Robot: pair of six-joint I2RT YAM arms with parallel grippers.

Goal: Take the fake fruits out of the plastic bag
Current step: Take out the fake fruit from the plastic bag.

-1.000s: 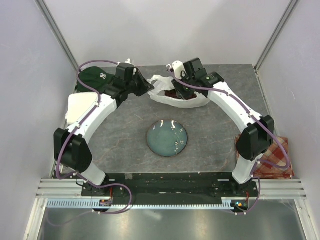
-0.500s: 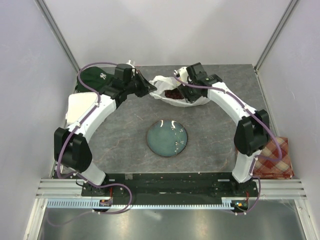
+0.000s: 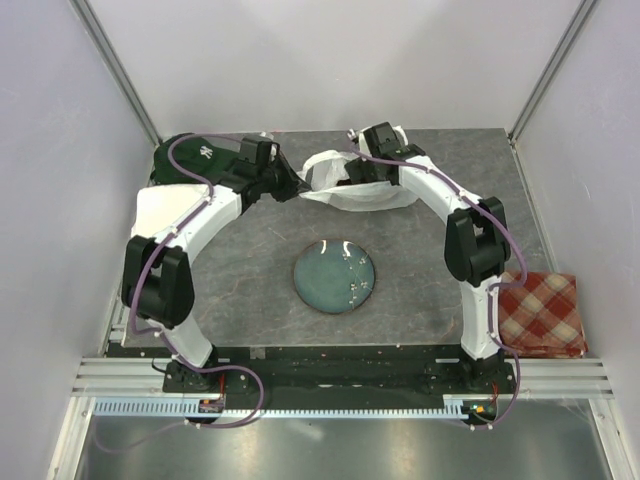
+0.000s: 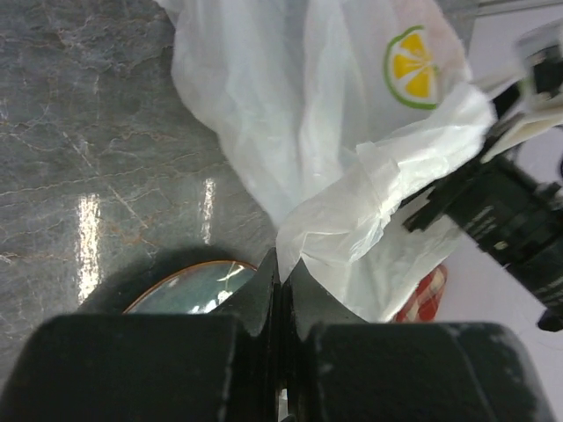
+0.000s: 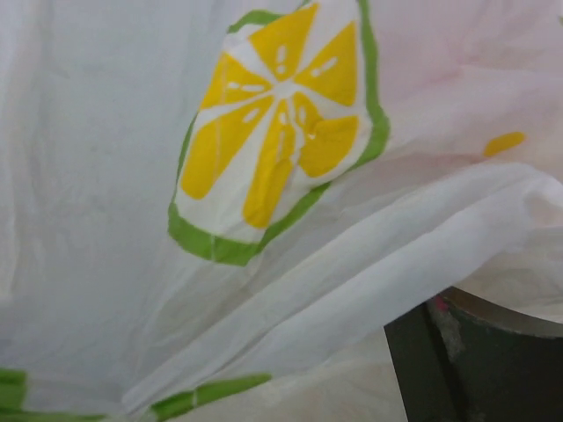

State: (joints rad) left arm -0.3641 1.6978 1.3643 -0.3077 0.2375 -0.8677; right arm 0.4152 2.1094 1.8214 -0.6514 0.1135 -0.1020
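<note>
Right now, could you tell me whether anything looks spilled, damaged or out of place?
Nothing stands out: the plastic bag lies crumpled, no tear showing, one fold pinched in the left gripper, nothing spilled.

Desk (image 3: 250,260): grey marbled surface with a glossy finish. A round teal-grey plate (image 3: 335,277) lies flat near the centre, apart from every other item. A white plastic bag (image 3: 365,192), printed with a citrus slice, rests crumpled at the far side, beyond the plate. A dark green cap (image 3: 180,162) sits in the far left corner. A folded red checked cloth (image 3: 540,312) lies at the right edge. A white item (image 3: 158,212) at the left edge is partly hidden, and its type cannot be determined.
</note>
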